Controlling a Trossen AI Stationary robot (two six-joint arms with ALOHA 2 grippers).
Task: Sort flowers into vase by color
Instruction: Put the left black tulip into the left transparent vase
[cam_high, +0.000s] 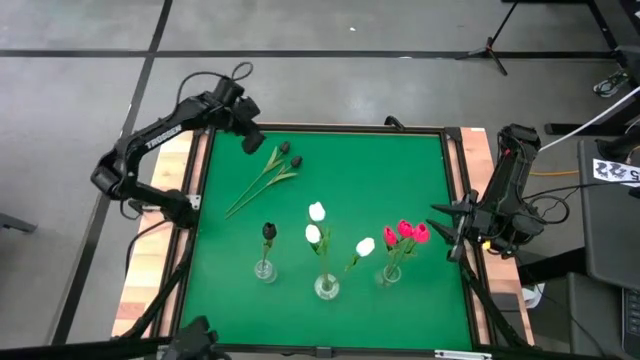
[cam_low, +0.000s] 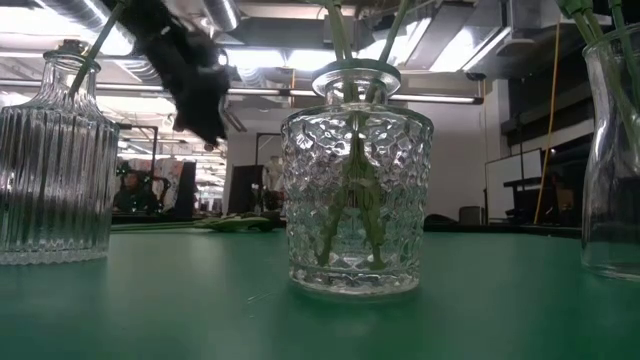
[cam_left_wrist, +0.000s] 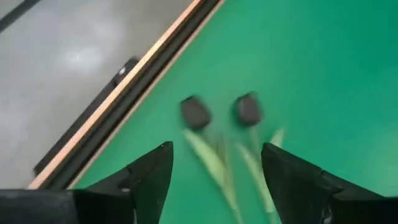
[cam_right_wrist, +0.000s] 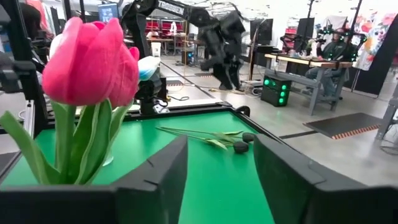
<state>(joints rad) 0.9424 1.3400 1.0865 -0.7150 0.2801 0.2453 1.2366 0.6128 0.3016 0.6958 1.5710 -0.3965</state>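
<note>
Two black flowers (cam_high: 272, 172) lie flat on the green table's far left, their buds (cam_left_wrist: 196, 112) toward the far edge. My left gripper (cam_high: 252, 143) moves open well above the table, to the left of those buds (cam_left_wrist: 249, 109), its fingers pointing down at a slant. Three glass vases stand near the front edge. The left one (cam_high: 265, 268) holds a black flower (cam_high: 268, 232), the middle one (cam_high: 326, 287) white flowers (cam_high: 316, 212), the right one (cam_high: 388, 272) red-pink flowers (cam_high: 405, 232). One white flower (cam_high: 365, 246) leans out of the middle vase to the right. My right gripper (cam_high: 446, 230) waits open beside the red-pink flowers (cam_right_wrist: 87, 59).
A raised dark frame (cam_high: 460, 190) and wooden border run around the table. The mat's middle (cam_high: 370, 175) is bare between the lying flowers and the vases. In the low view the dimpled middle vase (cam_low: 355, 180) stands closest, with a ribbed vase (cam_low: 50, 170) at the left.
</note>
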